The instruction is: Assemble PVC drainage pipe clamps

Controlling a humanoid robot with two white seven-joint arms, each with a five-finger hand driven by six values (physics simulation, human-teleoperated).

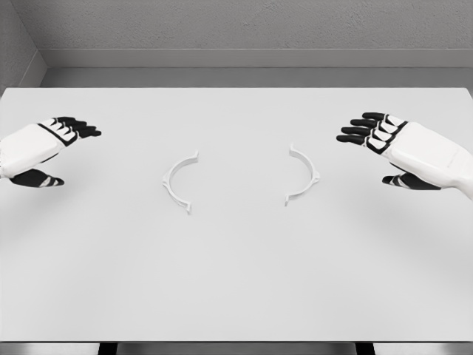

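- Left robot hand (pixel 46 148) is hovering at the counter's (pixel 236 281) left edge, fingers relaxed, holding nothing
- Left clamp half (pixel 176 182) is lying flat, left of centre, bowing outward
- Right clamp half (pixel 306 174) is lying well apart, mirroring it
- Right robot hand (pixel 399 151) is hovering empty, fingers extended
- Both halves are looking thin, light, stiffish, probably slippery; pinching mid-arc seems best

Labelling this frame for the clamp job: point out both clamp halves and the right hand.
left clamp half (pixel 169 180): head view, on the middle of its white arc.
right clamp half (pixel 312 176): head view, on the outer bend of its arc.
right hand (pixel 403 148): head view, on the white back of the hand.
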